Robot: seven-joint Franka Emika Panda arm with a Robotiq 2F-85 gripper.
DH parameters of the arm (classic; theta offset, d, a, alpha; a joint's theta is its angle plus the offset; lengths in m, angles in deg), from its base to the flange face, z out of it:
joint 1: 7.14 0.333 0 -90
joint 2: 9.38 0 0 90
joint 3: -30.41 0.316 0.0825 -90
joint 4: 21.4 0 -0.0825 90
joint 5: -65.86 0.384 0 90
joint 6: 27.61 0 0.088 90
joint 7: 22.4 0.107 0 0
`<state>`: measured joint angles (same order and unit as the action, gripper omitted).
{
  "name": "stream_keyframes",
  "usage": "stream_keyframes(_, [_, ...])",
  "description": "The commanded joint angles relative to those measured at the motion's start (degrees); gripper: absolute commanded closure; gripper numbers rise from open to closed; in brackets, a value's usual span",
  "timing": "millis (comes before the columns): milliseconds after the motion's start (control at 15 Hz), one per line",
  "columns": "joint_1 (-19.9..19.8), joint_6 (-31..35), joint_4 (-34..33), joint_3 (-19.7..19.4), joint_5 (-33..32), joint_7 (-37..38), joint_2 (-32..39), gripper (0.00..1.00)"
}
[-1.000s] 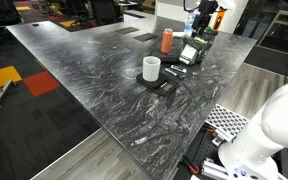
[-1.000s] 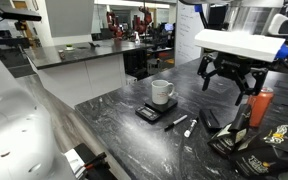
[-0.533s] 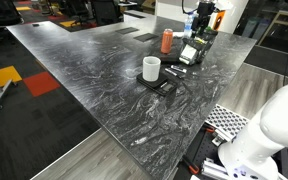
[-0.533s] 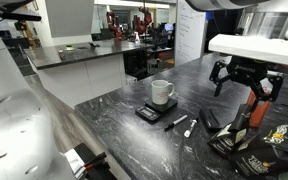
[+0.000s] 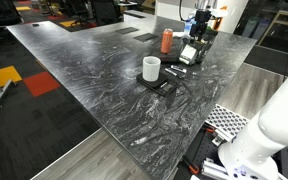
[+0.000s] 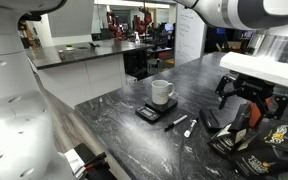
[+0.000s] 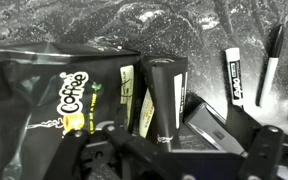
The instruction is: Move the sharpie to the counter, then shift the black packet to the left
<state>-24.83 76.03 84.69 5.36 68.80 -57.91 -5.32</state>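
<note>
The gripper (image 7: 169, 158) is hanging over the counter (image 7: 134, 20), fingers (image 7: 76, 150) wide open. The black packet (image 7: 54, 95) is lying ahead of one finger, beside the gap.

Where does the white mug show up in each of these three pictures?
Exterior view: the white mug stands near mid-frame on a small black pad on the counter.
Exterior view: the mug is just right of centre on the same pad.
Wrist view: not in it.
Shared landmark: the white marker, lying right of the mug, also shows upper right in the wrist view.
</note>
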Motion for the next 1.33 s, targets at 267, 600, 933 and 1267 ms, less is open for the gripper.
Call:
stream_keyframes(267, [-2.9, -2.1, -2.4, 3.3, 0.5, -2.3, 3.8, 0.56])
stream_keyframes(600, [-2.7, -2.1, -2.0, 4.0, 0.4, -0.8, 3.2, 0.91])
stream_keyframes(933, [-2.2, 0.0, -0.1, 4.3, 0.4, 3.8, 1.5, 1.00])
stream_keyframes(1267, [-1.3, 1.4, 2.6, 4.9, -0.5, 12.9, -3.9, 1.00])
